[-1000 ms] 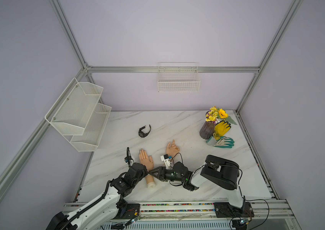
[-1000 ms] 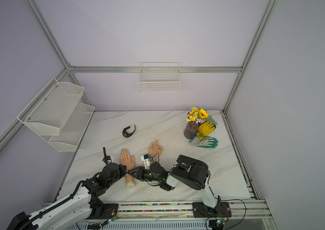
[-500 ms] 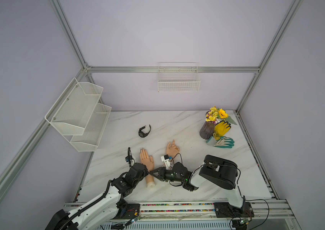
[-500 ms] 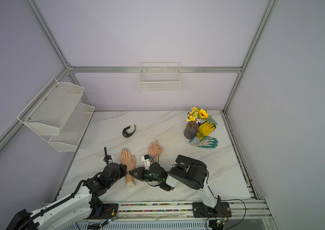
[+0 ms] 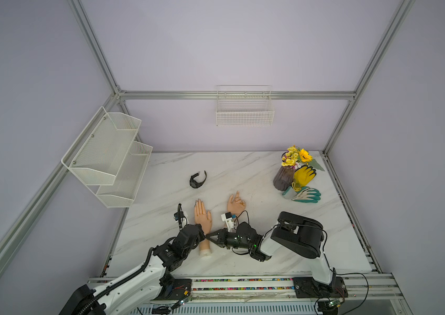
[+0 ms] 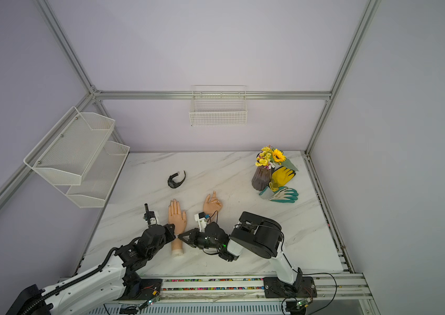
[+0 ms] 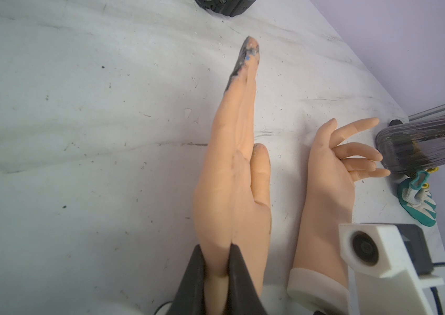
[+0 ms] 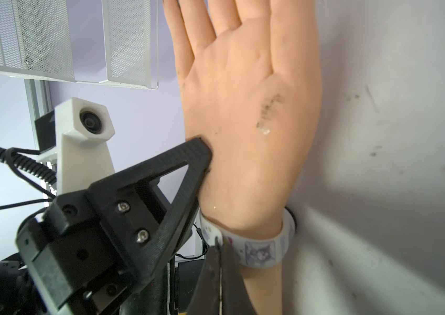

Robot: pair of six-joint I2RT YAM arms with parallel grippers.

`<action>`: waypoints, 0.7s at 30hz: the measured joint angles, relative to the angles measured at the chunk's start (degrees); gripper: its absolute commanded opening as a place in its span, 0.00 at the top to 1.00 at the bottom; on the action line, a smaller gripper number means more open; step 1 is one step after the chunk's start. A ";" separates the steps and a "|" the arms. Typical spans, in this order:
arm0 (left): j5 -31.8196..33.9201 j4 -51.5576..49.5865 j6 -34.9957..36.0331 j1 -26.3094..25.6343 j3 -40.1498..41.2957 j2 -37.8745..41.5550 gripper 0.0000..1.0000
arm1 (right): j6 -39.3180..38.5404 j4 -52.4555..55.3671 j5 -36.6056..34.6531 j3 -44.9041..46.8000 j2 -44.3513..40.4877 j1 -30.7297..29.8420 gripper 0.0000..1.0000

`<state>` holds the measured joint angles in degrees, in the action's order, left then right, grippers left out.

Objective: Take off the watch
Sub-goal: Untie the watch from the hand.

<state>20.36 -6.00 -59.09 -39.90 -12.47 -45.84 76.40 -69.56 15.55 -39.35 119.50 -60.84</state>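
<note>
Bright diffuse light, soft shadows, blurry foregrounds

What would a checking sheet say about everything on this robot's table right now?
Surface: white marble table, dark specks.
Job's things: white cartoon-print watch around the wrist of the flat peach mannequin hand.
Clutter: black watch, curled-finger mannequin hand, purple ribbed vase of yellow flowers, yellow glove, teal-and-white glove.
Grippers: left gripper shut on that flat hand; right gripper shut, tips at the white watch's band.
Cables: black coiled cable near the left wrist camera.
Surroundings: white mesh two-tier shelf, white wire basket, lilac walls.
</note>
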 measured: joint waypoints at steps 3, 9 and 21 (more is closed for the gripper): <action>0.33 0.48 0.22 -0.26 0.13 -0.04 1.00 | 0.07 -0.11 0.00 0.00 0.00 0.00 1.00; 2.03 1.01 0.24 -1.25 0.17 -1.05 1.00 | -0.24 -0.31 -0.02 0.00 -0.02 0.04 1.00; 6.14 -0.28 1.18 -3.43 -2.71 -6.86 1.00 | -0.70 -1.29 0.98 0.00 -0.11 0.31 1.00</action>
<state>26.50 -6.28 -57.91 -43.33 -15.18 -52.71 75.70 -70.85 16.53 -39.35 119.39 -60.53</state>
